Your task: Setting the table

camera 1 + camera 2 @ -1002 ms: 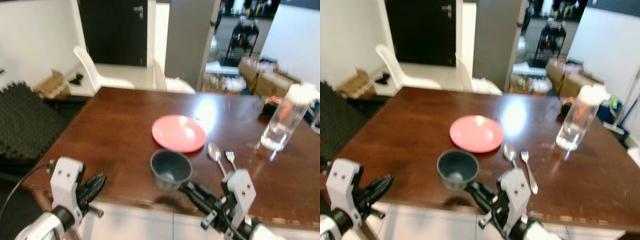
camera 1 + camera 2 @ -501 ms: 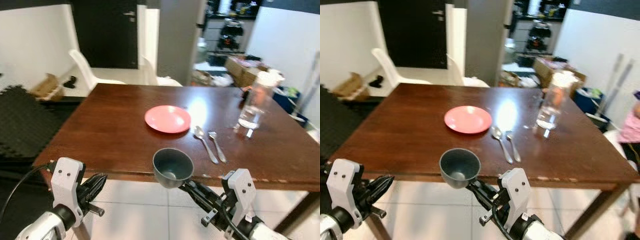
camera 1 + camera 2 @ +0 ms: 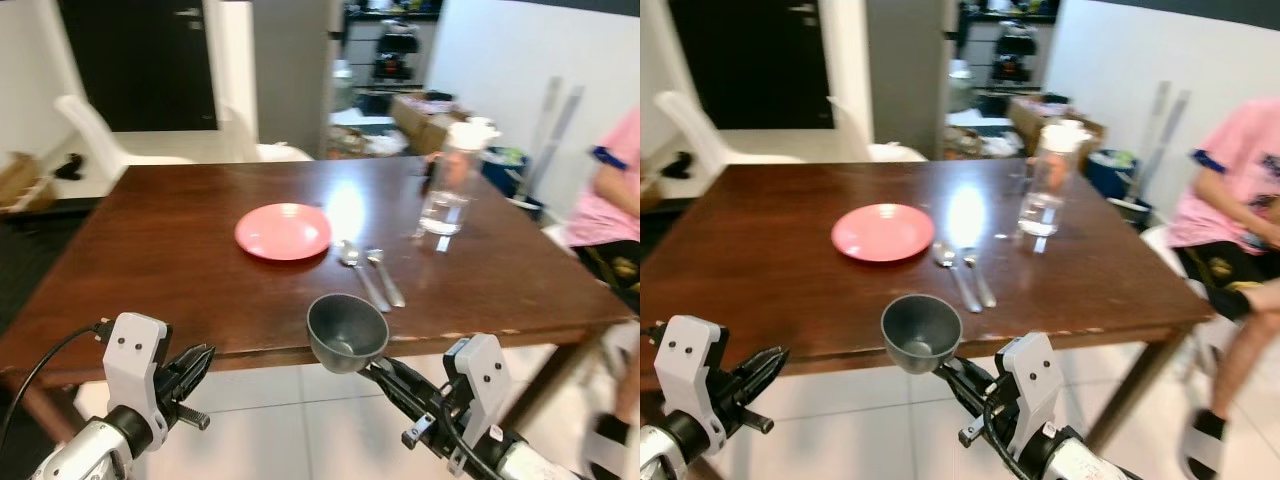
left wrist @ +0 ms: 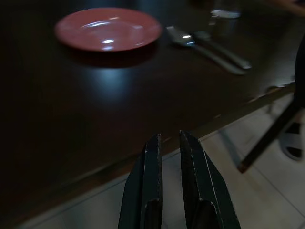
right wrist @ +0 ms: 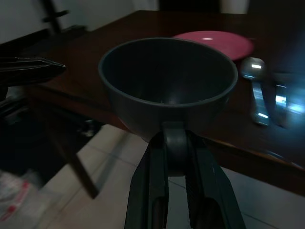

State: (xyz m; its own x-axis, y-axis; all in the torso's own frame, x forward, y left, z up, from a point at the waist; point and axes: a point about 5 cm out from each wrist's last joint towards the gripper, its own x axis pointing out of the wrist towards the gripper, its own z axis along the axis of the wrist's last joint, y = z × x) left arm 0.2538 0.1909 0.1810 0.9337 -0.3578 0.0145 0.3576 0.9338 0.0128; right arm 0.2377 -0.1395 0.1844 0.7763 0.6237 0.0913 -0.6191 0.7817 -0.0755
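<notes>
Both arms held forward and low, short of the table's near edge.
Right gripper [image 3: 372, 368]: fingers clamped on the handle of the grey bowl [image 3: 346, 332], carrying it upright at the height of the table edge. Left gripper [image 3: 201, 358]: the two black fingers [image 4: 151, 179] lie almost together, empty, pointing toward the near edge at the left side.
</notes>
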